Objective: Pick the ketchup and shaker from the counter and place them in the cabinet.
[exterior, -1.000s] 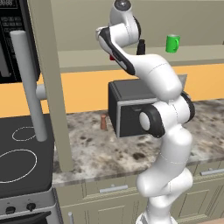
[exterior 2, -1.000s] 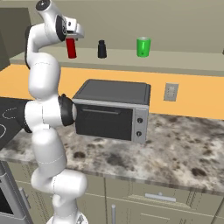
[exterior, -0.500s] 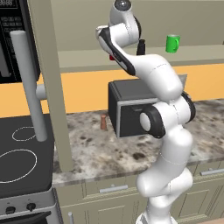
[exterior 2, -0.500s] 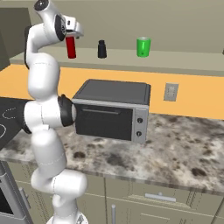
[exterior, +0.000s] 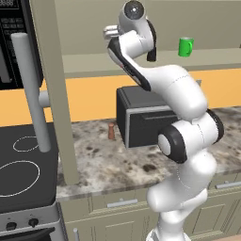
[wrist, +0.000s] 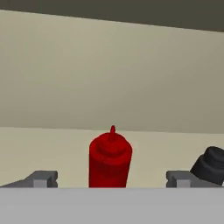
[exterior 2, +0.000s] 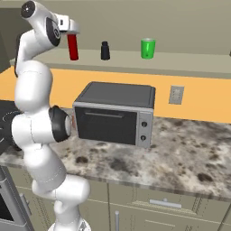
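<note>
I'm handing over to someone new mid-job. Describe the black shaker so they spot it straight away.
Start at the beige cabinet shelf running along the wall above the toaster oven. Three small things stand in a row on it: the red ketchup by the open pincer, the shaker in the middle, and a green mug. The shaker is the only black one, short with a narrower rounded top.

ketchup (exterior 2: 72, 47) left of shaker (exterior 2: 105, 50), in cabinet (exterior 2: 180, 67)

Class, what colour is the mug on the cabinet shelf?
Green mug, best seen in the right base view.
</note>
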Available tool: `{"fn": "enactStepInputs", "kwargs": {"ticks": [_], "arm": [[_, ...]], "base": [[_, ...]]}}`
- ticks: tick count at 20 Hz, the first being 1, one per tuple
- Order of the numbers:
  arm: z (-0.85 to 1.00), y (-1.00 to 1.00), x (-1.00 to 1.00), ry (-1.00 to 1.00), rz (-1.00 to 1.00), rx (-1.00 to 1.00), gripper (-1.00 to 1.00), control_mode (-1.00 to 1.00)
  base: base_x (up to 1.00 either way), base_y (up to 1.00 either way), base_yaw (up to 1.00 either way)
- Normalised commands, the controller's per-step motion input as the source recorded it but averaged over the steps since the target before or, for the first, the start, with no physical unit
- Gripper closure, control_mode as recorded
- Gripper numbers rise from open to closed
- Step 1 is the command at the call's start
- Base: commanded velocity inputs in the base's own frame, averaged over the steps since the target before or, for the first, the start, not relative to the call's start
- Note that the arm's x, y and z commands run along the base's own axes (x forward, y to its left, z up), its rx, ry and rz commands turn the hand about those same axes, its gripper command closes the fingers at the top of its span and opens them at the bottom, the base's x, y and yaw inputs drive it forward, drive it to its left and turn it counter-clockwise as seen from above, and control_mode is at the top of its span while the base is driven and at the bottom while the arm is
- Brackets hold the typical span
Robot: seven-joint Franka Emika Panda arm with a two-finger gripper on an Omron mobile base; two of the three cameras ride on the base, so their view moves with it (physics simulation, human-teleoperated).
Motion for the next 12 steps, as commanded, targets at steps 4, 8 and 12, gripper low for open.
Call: {"fn": "enactStepInputs", "kwargs": {"ticks": [4,8,12], "arm": [[0.00,0.00,-0.80,-0.22,0.00,-0.03,-1.00,-1.00],[-0.05,-0.08,-1.00,-0.20,0.00,0.00,-1.00,-1.00],[-0.03,-0.06,-1.00,-0.17,0.00,0.00,-1.00,-1.00]], "base": [[0.00,0.00,0.00],[0.00,0.00,0.00],[0.00,0.00,0.00]]}}
